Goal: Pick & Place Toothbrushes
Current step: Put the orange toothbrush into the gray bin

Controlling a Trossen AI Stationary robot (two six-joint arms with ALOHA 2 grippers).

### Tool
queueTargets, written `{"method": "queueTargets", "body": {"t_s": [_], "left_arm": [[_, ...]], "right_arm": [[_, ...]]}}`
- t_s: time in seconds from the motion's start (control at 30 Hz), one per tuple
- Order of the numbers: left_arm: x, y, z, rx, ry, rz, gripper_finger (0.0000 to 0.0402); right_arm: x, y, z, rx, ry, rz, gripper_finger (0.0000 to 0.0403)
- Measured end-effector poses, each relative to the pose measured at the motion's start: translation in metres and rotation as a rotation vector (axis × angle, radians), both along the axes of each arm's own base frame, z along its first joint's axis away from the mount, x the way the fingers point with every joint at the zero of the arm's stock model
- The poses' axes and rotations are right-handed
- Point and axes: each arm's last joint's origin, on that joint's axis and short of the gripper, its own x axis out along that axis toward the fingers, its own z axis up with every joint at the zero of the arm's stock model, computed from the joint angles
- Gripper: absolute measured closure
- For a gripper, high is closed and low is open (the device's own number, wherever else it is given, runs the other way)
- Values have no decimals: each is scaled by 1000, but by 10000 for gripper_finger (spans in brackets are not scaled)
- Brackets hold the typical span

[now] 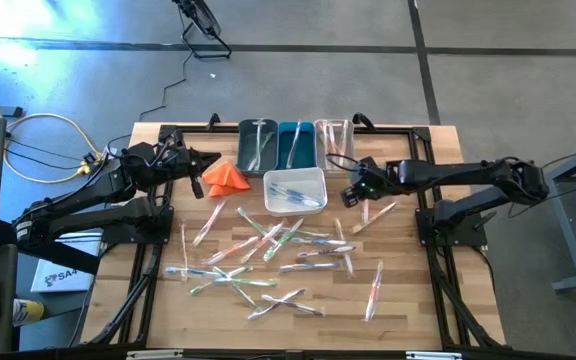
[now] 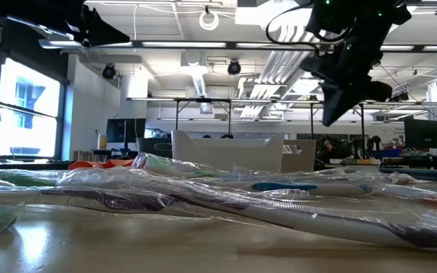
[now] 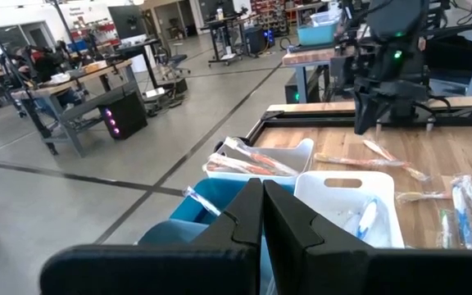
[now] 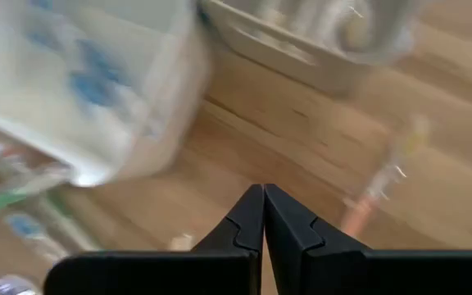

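Many wrapped toothbrushes (image 1: 258, 255) lie scattered on the wooden table (image 1: 408, 300), seen up close in the low view as toothbrushes (image 2: 226, 193). Two orange toothbrushes lie crossed near the right arm. My right gripper (image 1: 349, 196) hovers shut and empty above the table, between the white bin (image 1: 295, 190) and those orange brushes (image 4: 367, 201); its fingertips (image 4: 262, 195) hold nothing. My left gripper (image 1: 211, 160) waits shut, level, by the orange cloth (image 1: 226, 176), with nothing between its fingers (image 3: 262, 192).
At the far edge stand a dark grey bin (image 1: 256, 145), a blue bin (image 1: 295, 145) and a clear bin (image 1: 333, 138), each with brushes inside. The white bin also holds some brushes. Bare wood lies at the table's right side and near edge.
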Motion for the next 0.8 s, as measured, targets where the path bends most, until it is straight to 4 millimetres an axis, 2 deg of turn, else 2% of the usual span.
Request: {"method": "queueTargets", "body": {"t_s": [0.13,0.37,0.8], "left_arm": [[0,0,0,-1,1,0,394],[0,0,0,0,1,0,394],[0,0,0,0,0,4,394]], "right_arm": [[-7,-4,-3,42,46,-99,399],[-7,-6,-9,45,81,-165,391],[4,-9,-39,62,250,-168,295]]}}
